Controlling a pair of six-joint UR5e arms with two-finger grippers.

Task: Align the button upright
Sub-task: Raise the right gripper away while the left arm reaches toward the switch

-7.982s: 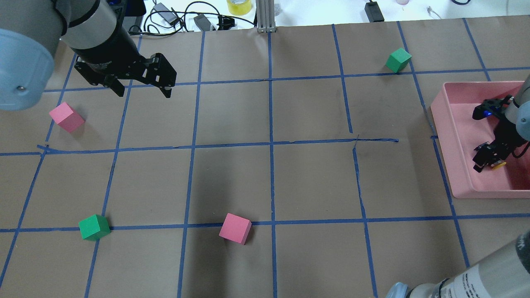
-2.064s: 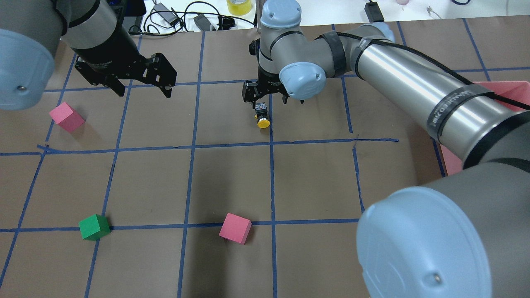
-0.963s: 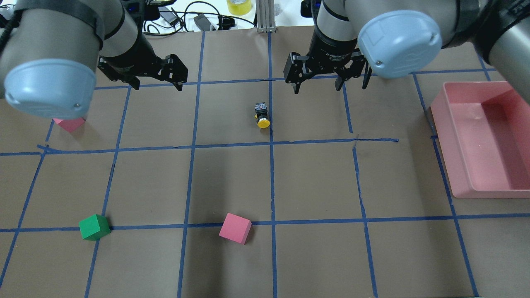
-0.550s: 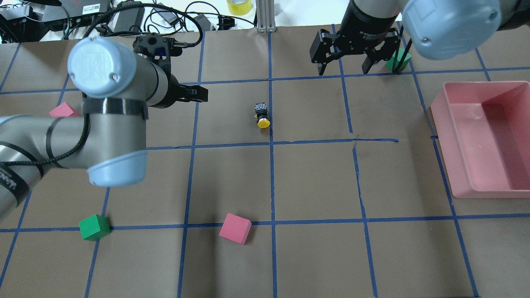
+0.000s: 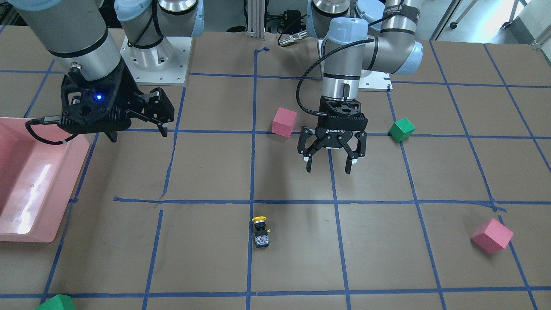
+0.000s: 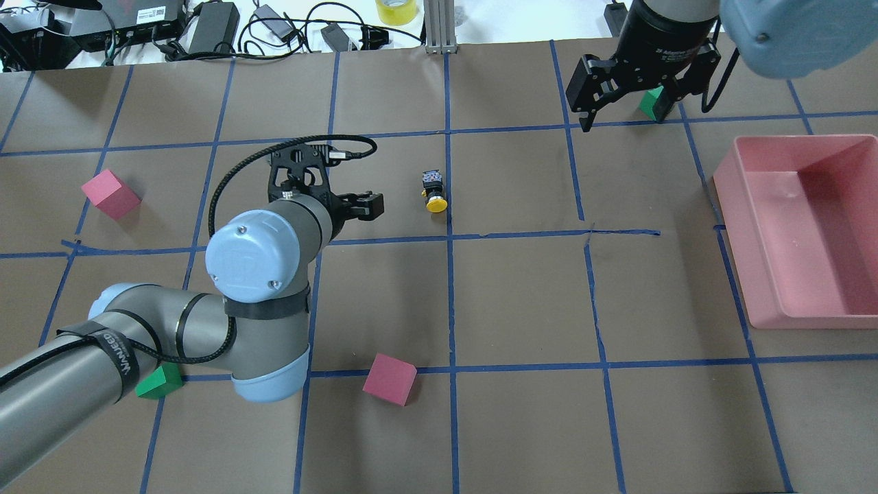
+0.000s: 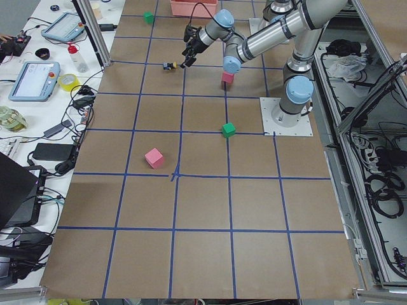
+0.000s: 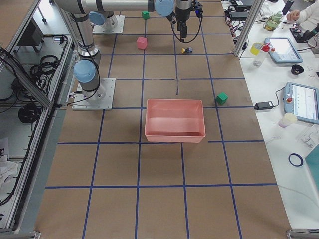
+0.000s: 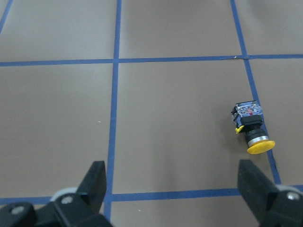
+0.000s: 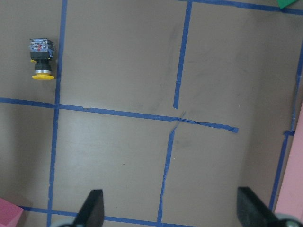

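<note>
The button (image 6: 434,192) lies on its side on the brown paper beside a blue tape line, its yellow cap toward the robot's base; it also shows as the button (image 5: 260,232) and the button (image 9: 251,127). My left gripper (image 6: 374,206) hovers just left of it, open and empty; in the front-facing view this left gripper (image 5: 328,165) has its fingers spread wide. My right gripper (image 6: 621,116) is open and empty over the far right of the table, well away from the button (image 10: 41,59).
A pink bin (image 6: 754,274) stands at the right edge. Pink cubes (image 6: 110,194) (image 6: 389,379) lie left and near centre. One green cube (image 6: 158,384) is half under my left arm, another green cube (image 6: 650,103) sits behind my right gripper. Cables lie beyond the far edge.
My left arm has swung in over the table, bringing its gripper close to the button's left side. My right gripper has drawn further away to the far right. The button has not moved.
</note>
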